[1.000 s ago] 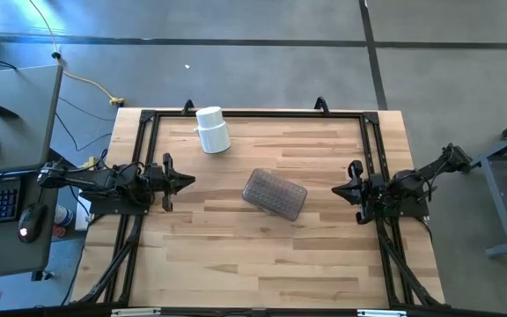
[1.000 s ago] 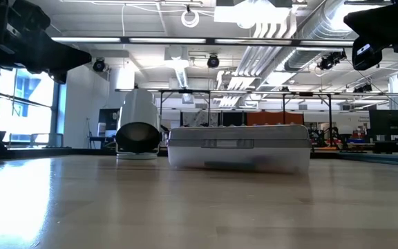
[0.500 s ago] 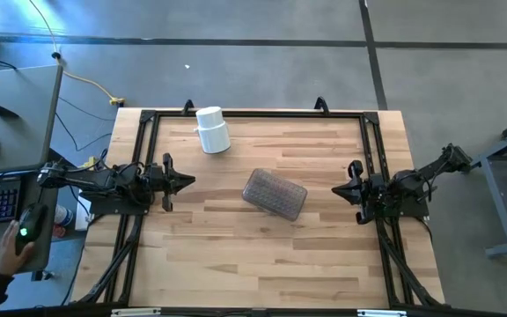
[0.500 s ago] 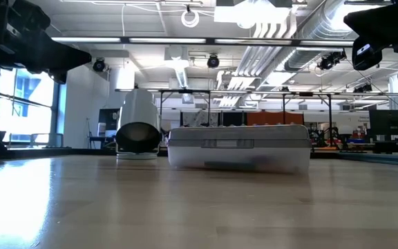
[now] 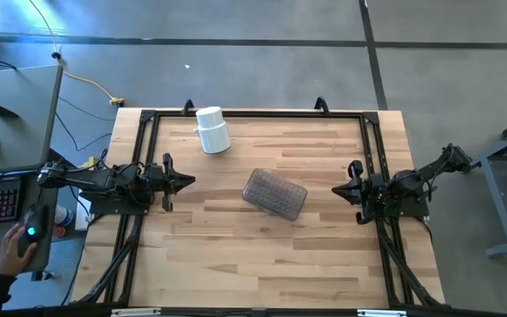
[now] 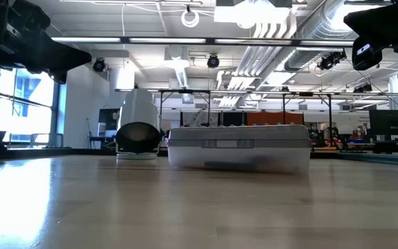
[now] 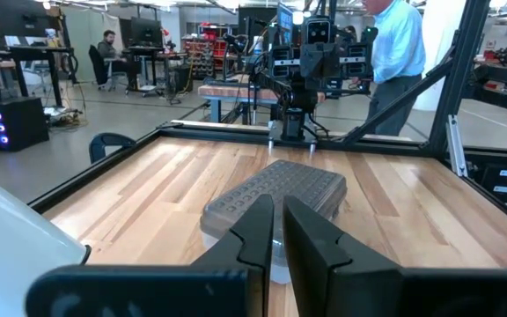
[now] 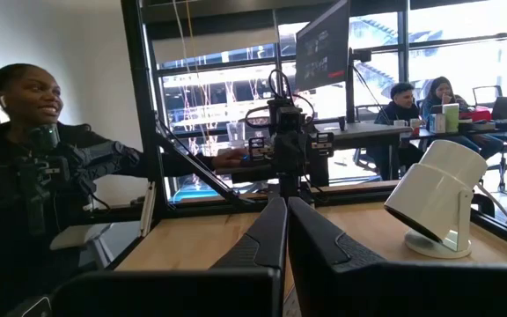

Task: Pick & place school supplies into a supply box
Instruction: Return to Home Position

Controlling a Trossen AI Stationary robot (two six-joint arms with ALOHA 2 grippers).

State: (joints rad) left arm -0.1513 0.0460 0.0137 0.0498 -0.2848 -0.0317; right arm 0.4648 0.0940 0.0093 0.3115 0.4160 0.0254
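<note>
The supply box, clear with a dark textured top, rests flat on its bottom at the table's middle, lid down; it also shows in the low view and the left wrist view. No school supplies show in any view. My left gripper hangs level at the table's left edge and points at the box. Its fingers stand a narrow slit apart with nothing between them. My right gripper hangs at the right edge, shut and empty, and points across the table.
A white lamp stands on its base at the far left of the table, its dark mouth toward the near edge. A black frame rims the table. A person's hand is on a mouse at the desk to the left. People stand beyond the table.
Both arms and the things on the table have kept still. At the desk to the left, a person's hand has come up from the near edge onto the mouse.
</note>
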